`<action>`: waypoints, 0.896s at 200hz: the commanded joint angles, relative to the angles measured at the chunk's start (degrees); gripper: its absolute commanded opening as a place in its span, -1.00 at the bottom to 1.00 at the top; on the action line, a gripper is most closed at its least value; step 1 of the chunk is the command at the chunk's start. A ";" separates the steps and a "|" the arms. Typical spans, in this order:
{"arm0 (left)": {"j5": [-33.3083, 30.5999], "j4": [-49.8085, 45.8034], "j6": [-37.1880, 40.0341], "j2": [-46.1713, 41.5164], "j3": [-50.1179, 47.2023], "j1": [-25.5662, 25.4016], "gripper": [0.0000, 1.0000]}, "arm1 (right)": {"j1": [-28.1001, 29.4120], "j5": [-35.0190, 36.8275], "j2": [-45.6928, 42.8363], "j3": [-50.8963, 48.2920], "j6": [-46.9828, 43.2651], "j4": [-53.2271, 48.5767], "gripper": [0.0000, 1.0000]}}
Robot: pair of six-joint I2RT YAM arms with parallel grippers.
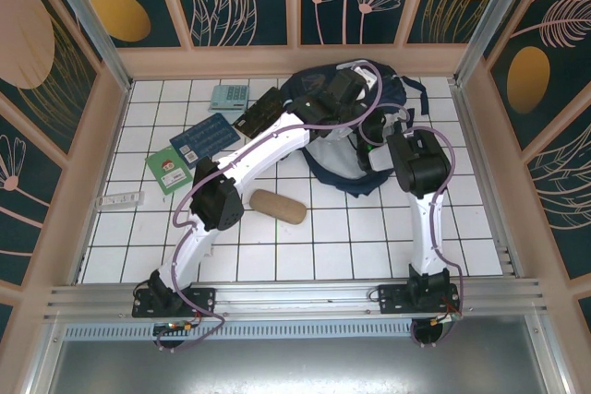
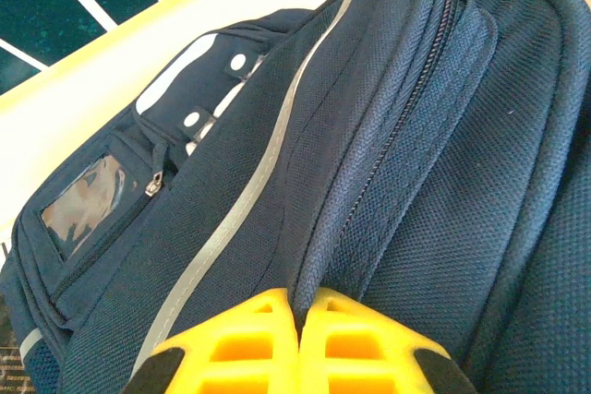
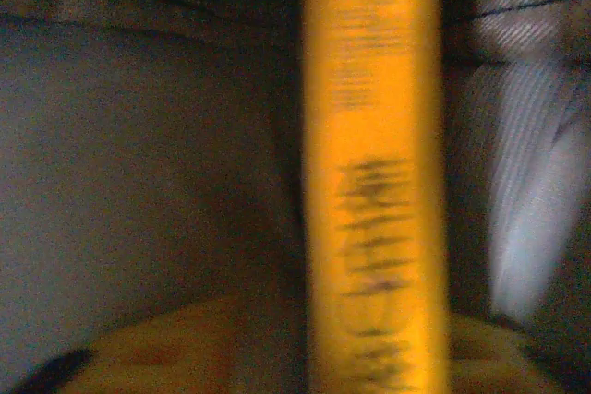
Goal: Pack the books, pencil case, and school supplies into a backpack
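While left gripper (image 2: 300, 325) pinches woven backpack (image 2: 406, 163) fold — right gripper (image 3: 369, 357), astride yellow book (image 3: 374, 136), unclear.

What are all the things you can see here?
backpack: one, navy blue, far side of the table
yellow book: one, yellow, upright inside the backpack, blurred
black book: one, black with gold pattern, left of the backpack
blue book: one, blue, left of the black book
green book: one, green, just nearer than the blue book
calculator: one, pale teal, far side, left of the backpack
white packet: one, white, at the table's left edge
pencil case: one, tan, middle of the table
table: one, white tiles
left gripper: one, yellow fingers, pinching backpack fabric
right gripper: one, yellow fingers, either side of the yellow book, grip unclear
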 commanded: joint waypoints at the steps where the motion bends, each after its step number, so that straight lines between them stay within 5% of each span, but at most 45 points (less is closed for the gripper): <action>1: -1.18 4.47 -1.40 -4.85 2.86 -1.42 -1.00 | -0.48 -1.48 -2.87 0.52 -2.33 -2.86 0.41; 24: -2.97 4.93 -1.57 -4.98 2.88 -1.27 -1.00 | -0.58 -3.33 -5.83 -2.65 -3.11 -3.39 0.63; 38: -3.95 5.25 -1.33 -5.06 2.88 -1.16 -1.00 | -0.59 -4.17 -7.84 -4.46 -2.32 -5.58 0.97; 124: -6.05 5.78 -2.04 -3.76 3.26 -0.31 -1.00 | -2.30 -18.54 -18.20 -13.35 2.75 -19.07 0.98; 179: -5.76 6.48 -2.33 -2.91 3.32 -0.13 -1.00 | -2.44 -21.91 -28.88 -21.06 -3.59 -28.27 0.98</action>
